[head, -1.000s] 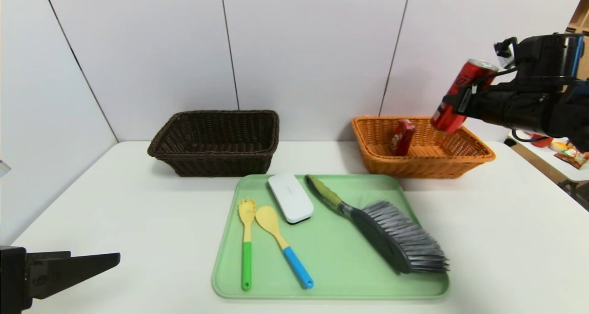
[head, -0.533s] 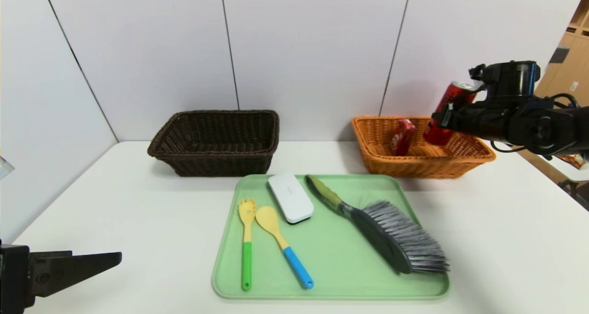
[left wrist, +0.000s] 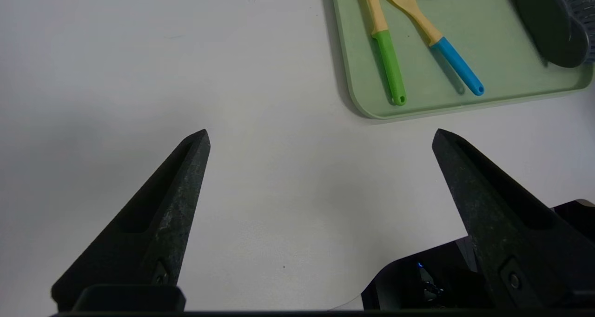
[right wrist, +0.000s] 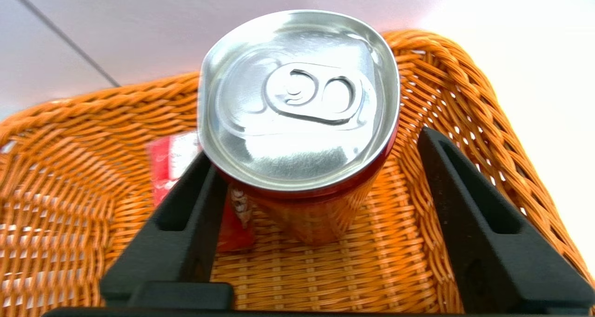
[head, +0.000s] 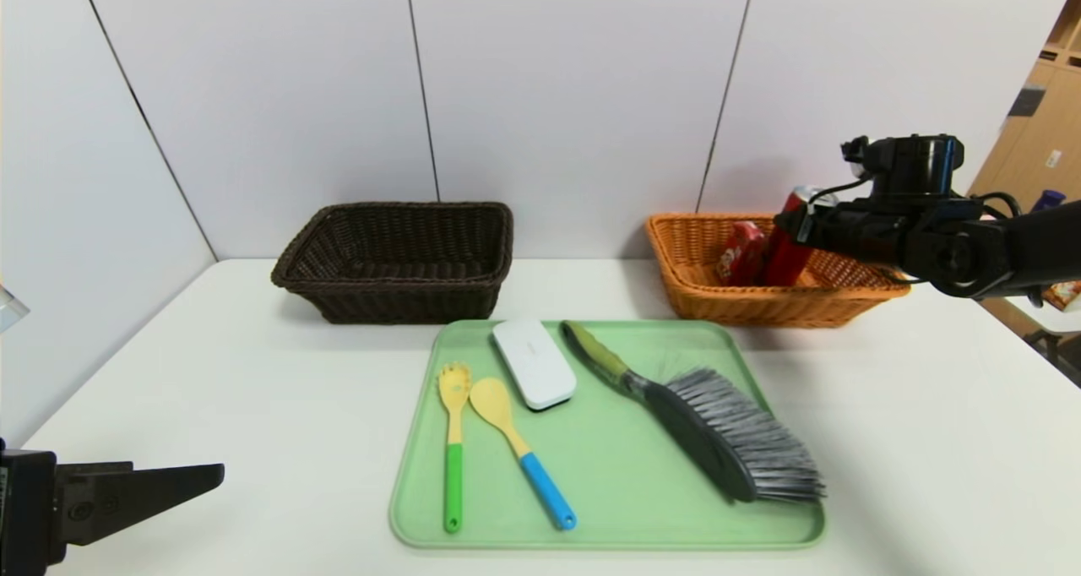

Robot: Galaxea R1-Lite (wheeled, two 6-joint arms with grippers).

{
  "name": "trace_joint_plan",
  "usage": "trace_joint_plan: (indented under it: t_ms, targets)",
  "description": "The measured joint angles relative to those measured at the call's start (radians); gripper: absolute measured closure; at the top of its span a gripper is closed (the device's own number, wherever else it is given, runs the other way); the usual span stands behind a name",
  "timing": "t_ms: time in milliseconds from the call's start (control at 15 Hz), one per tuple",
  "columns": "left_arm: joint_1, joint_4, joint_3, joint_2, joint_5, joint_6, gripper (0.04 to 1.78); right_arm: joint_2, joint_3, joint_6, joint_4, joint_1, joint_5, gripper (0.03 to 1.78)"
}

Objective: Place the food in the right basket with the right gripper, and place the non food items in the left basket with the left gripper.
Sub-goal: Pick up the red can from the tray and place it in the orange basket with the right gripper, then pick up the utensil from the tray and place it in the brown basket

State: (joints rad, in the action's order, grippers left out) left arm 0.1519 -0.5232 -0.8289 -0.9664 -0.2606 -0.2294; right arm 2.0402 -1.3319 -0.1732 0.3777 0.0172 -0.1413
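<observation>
The red soda can (head: 787, 255) stands in the orange right basket (head: 760, 306), next to the red snack packet (head: 741, 253). My right gripper (right wrist: 314, 145) is open around the can (right wrist: 297, 98); one finger touches it, the other stands clear. On the green tray (head: 608, 508) lie the white case (head: 534, 362), the green-handled fork-spoon (head: 453, 441), the blue-handled spoon (head: 519, 453) and the brush (head: 718, 428). The dark left basket (head: 397, 297) holds nothing that I can see. My left gripper (left wrist: 320, 132) is open over bare table at the near left.
The white table (head: 211, 373) ends close to the left gripper at its near edge. Both baskets stand against the grey back wall. The tray sits in the middle, just in front of the baskets. A side table with bright packets shows at the far right.
The right arm came down and lowered the tilted can into the orange basket, where it now stands upright. Its fingers have spread off the can. The left arm has not moved.
</observation>
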Motion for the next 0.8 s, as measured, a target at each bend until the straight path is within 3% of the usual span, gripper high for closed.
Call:
trace_joint_plan:
  t_ms: [467,600,800]
  targets:
    - [0.000,0.042,-0.035,0.000,0.001,-0.024,0.13,-0.092,-0.014,0.021,-0.042,-0.001,0.000,0.24]
    - [0.000,0.049,-0.085,-0.012,0.000,-0.061,0.13,-0.176,-0.055,0.038,-0.145,0.007,0.001,0.21]
    - [0.021,0.022,-0.175,-0.066,0.008,-0.070,0.13,-0.283,-0.218,0.037,-0.448,0.023,0.036,0.18]
